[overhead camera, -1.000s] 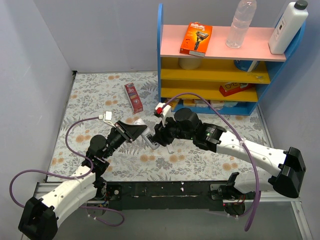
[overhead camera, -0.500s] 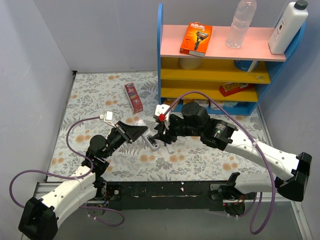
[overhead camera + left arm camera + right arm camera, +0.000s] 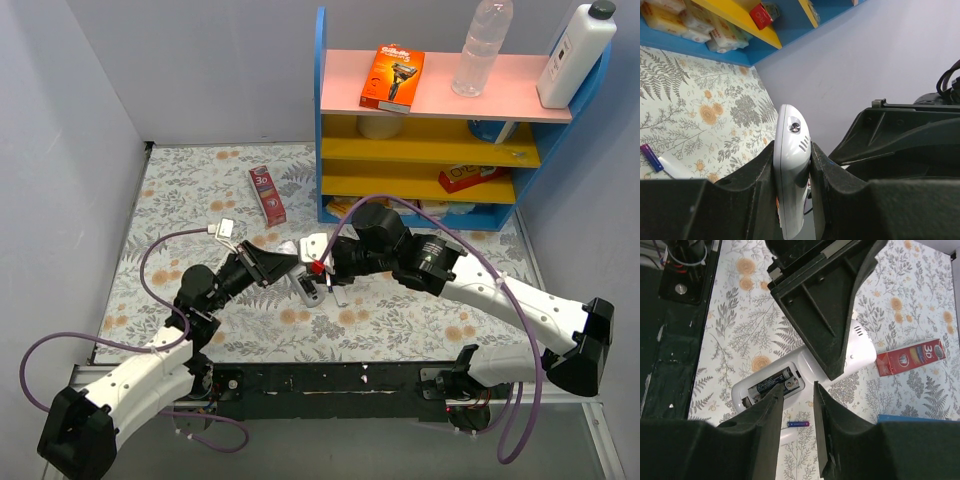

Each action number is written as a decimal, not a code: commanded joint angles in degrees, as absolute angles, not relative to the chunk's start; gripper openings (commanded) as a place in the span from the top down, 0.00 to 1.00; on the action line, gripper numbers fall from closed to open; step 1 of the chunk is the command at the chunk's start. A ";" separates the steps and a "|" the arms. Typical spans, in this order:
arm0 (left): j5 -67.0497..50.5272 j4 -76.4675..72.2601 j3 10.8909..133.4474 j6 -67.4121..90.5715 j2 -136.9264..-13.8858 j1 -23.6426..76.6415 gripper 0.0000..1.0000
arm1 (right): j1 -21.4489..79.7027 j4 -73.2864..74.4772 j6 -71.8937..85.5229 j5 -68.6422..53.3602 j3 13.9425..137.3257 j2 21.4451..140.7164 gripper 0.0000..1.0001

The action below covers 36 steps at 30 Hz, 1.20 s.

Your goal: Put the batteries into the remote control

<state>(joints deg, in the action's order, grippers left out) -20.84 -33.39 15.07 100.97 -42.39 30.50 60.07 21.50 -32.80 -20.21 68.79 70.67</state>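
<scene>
The white remote control (image 3: 860, 352) is held on edge by my left gripper (image 3: 794, 200), whose black fingers (image 3: 825, 305) are shut on it; it also shows in the top view (image 3: 306, 290). Its battery compartment faces the right wrist camera with the cover off. One dark battery (image 3: 771, 382) lies in it, beside an empty slot. A loose blue-purple battery (image 3: 798, 424) lies on the floral table, also in the left wrist view (image 3: 651, 156), next to a white cover piece (image 3: 675, 170). My right gripper (image 3: 796, 400) is open and empty, just above the compartment and the loose battery.
A red toothpaste box (image 3: 267, 194) lies at the back left and also shows in the right wrist view (image 3: 912, 356). The blue, yellow and pink shelf unit (image 3: 322, 120) stands behind, with a razor pack (image 3: 392, 77) and bottles on it. The black base rail (image 3: 670, 315) runs along the near edge.
My right arm has turned its gripper and raised it slightly over the remote. My left gripper has shifted slightly and still holds the remote.
</scene>
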 commanded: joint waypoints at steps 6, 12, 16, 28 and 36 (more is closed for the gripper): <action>-24.43 -36.21 18.37 100.37 -43.50 30.59 1.00 | 60.12 23.99 -37.97 -23.99 71.81 72.51 0.73; -25.22 -36.74 18.54 100.28 -44.03 30.67 1.00 | 60.12 24.17 -37.97 -24.08 71.63 72.86 0.77; -25.66 -37.26 18.72 100.20 -44.38 30.67 1.00 | 60.12 24.34 -38.32 -23.91 71.81 73.30 0.78; -25.05 -39.20 18.10 101.25 -43.95 30.67 1.00 | 60.12 28.74 -39.37 -24.61 71.19 74.97 0.87; -24.87 -40.08 18.37 101.25 -43.59 30.67 1.00 | 60.12 31.11 -39.37 -23.12 69.43 75.85 0.87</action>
